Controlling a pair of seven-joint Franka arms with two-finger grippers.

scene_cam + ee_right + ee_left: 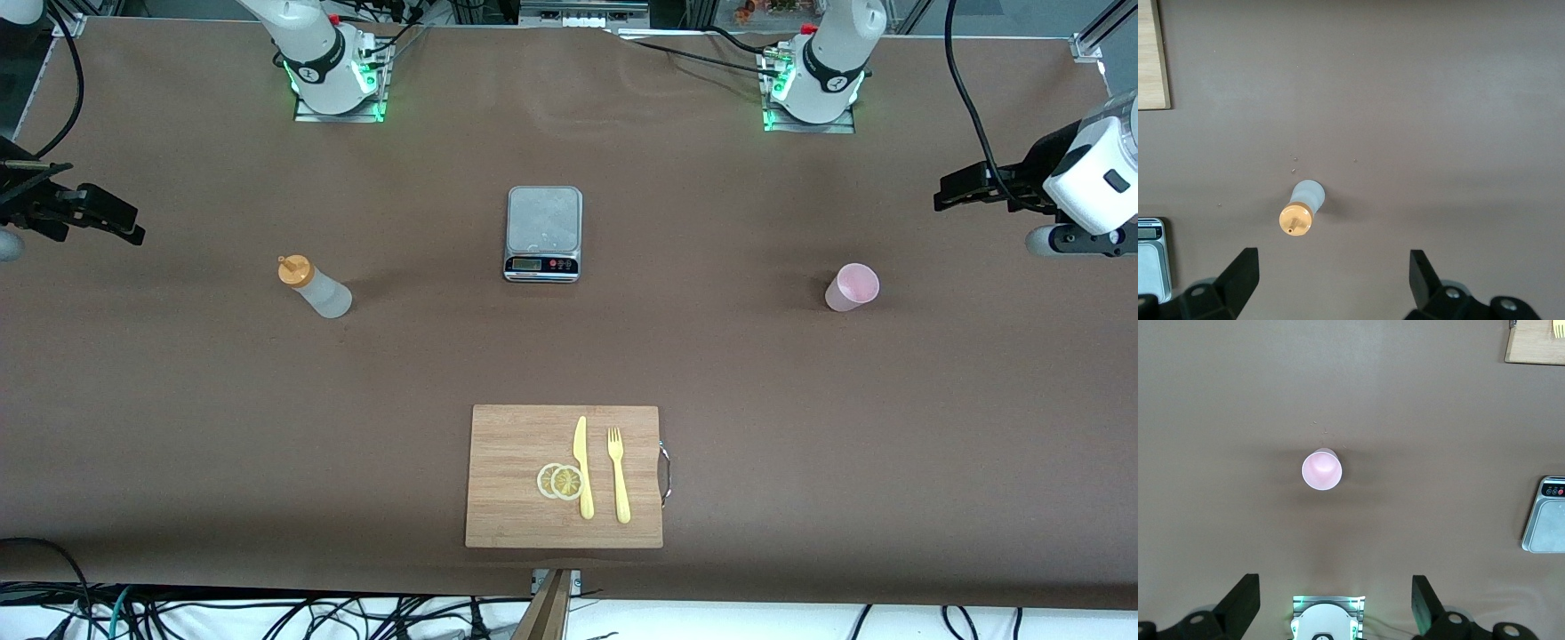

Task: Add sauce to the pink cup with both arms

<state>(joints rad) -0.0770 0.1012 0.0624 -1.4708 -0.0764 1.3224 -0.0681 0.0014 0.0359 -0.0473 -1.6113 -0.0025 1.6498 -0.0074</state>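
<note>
The sauce bottle (316, 286), whitish with an orange nozzle cap, stands upright toward the right arm's end of the table. In the right wrist view the bottle (1301, 207) is seen from above. My right gripper (1333, 280) hangs open high over the table, apart from it. The right gripper (120, 220) shows at the table's end. The pink cup (852, 287) stands upright toward the left arm's end, with nothing visible inside the cup (1321, 469). My left gripper (1335, 603) is open and holds nothing. The left gripper (956, 191) hovers over that end of the table.
A silver kitchen scale (544, 233) sits mid-table between bottle and cup. Nearer the camera lies a wooden cutting board (507, 436) bearing a yellow knife (583, 467), a yellow fork (618, 476) and two lemon slices (560, 481). Bare brown tabletop surrounds bottle and cup.
</note>
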